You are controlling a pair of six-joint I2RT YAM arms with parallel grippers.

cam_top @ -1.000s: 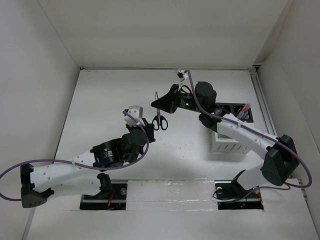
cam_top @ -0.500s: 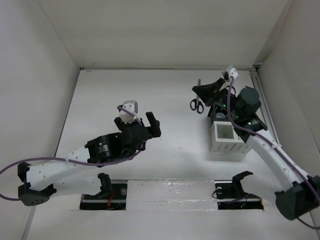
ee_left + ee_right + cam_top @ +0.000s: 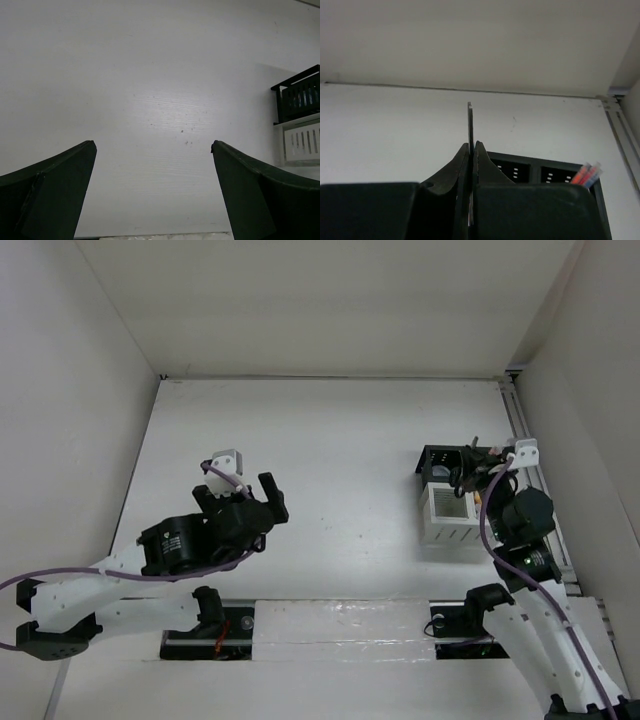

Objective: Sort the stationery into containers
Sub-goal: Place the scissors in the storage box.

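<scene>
My right gripper is shut on the scissors; only the thin metal blade shows, sticking up edge-on between the fingers. In the top view this gripper hangs over the black back part of the containers, and the white slatted part sits in front. Red and blue pens stand in the right black compartment. My left gripper is open over bare table at the left, nothing between its fingers. The containers show at the right edge of the left wrist view.
White walls close the table in at the back and on both sides. A metal rail runs along the right edge beside the containers. The arm bases sit at the near edge.
My right arm has swung the scissors from mid-table rightwards to above the containers. My left gripper has opened, letting go of the scissors, and drawn back left and nearer.
</scene>
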